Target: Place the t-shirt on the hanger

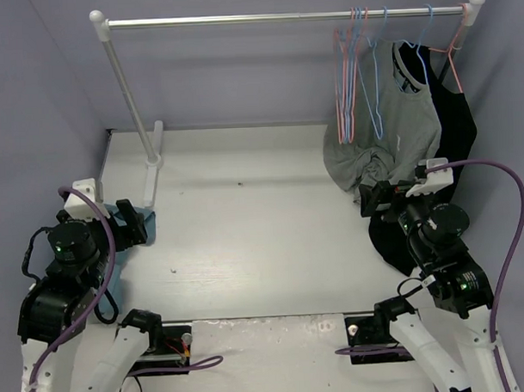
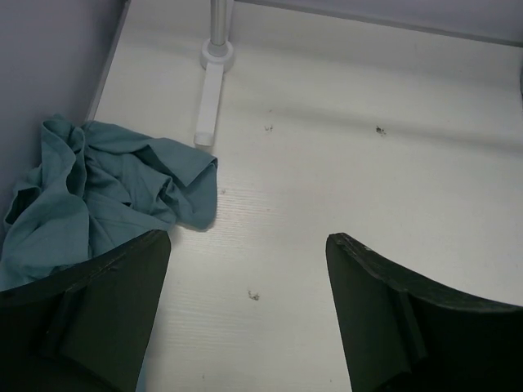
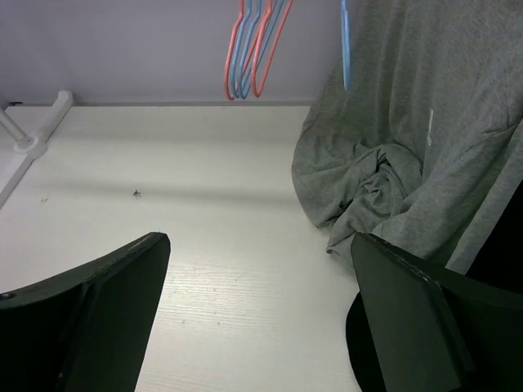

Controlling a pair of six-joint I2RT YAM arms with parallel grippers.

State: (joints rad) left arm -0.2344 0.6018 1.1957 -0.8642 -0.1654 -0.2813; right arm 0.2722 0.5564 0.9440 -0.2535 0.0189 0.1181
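The teal-blue t-shirt [image 2: 98, 188] lies crumpled on the table at the far left by the wall. In the top view only a bit of it [image 1: 123, 209] shows beside the left arm. My left gripper [image 2: 248, 238] is open and empty, just right of the shirt's edge and above the table; it also shows in the top view [image 1: 138, 228]. Salmon-pink wire hangers [image 1: 341, 81] hang on the rail at the back right and show in the right wrist view [image 3: 263, 57]. My right gripper [image 3: 260, 239] is open and empty, in front of the hanging clothes [image 1: 378, 198].
A clothes rail [image 1: 282, 17] spans the back, its left post foot [image 2: 208, 98] near the t-shirt. Light-blue hangers [image 1: 377, 80] hang among the pink ones. A grey shirt [image 3: 392, 139] and a black garment [image 1: 453, 120] hang at the right, drooping onto the table.
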